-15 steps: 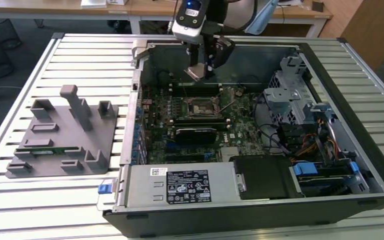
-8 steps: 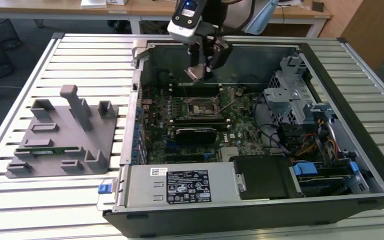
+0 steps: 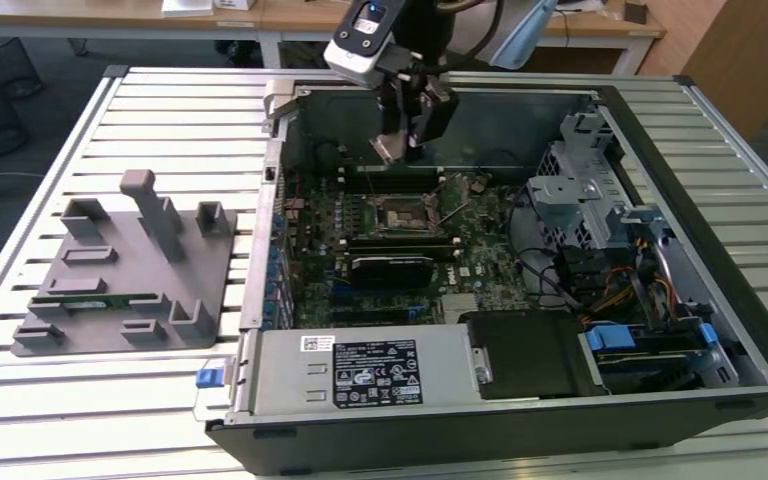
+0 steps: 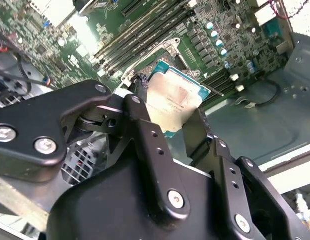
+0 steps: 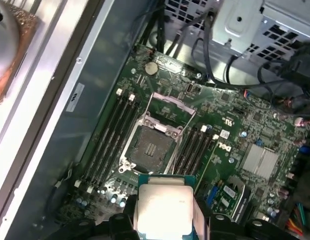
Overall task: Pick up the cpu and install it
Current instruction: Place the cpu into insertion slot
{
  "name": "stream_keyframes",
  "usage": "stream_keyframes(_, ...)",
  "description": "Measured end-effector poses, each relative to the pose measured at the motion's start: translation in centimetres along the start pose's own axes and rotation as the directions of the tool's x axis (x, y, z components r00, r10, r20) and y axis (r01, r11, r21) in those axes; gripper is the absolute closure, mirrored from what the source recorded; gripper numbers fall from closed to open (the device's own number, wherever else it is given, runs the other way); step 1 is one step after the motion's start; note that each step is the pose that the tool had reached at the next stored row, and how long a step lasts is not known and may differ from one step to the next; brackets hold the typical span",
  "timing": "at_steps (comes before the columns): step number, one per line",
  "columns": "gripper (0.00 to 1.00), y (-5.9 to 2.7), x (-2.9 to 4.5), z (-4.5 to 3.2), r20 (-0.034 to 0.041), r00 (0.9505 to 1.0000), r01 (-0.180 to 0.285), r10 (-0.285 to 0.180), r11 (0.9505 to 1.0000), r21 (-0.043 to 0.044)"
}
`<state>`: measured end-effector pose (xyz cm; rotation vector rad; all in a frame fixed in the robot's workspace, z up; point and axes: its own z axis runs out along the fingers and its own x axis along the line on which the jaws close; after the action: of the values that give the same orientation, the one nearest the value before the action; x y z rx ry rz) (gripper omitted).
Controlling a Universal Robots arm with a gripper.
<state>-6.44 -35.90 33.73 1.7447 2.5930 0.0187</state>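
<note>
A black tool [image 3: 402, 145] grips a small flat square silver-topped cpu [image 5: 162, 207] by its edges, held in the air near an open silver-framed square socket [image 5: 151, 147].

Case, stand and board

The computer case [image 3: 744, 330] lies open on the table [image 3: 157, 110]. Just beside it, on the exterior view's left, sits a stand [image 3: 131, 270] with a memory stick [image 3: 97, 300] lying in it. Inside the case, the motherboard [image 3: 484, 265] carries the socket [image 3: 400, 213], flanked by 2 banks of memory slots [image 5: 112, 137]. The power supply [image 3: 357, 370] lies along the near wall; the drive cage [image 3: 584, 190] stands on the exterior view's right. The cpu [image 5: 164, 212], held between the fingers of the gripper [image 3: 395, 152], hangs above the board, near the socket
</note>
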Motion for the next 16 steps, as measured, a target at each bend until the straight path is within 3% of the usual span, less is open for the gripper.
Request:
stream_keyframes(7,0.47,0.01,0.04,0.18,0.0042,0.9959,-0.090,0.090,0.9959,0.0010)
stream_keyframes(16,0.47,0.07,0.18,0.47,0.0092,0.9829,-0.184,0.184,0.9830,0.0015)
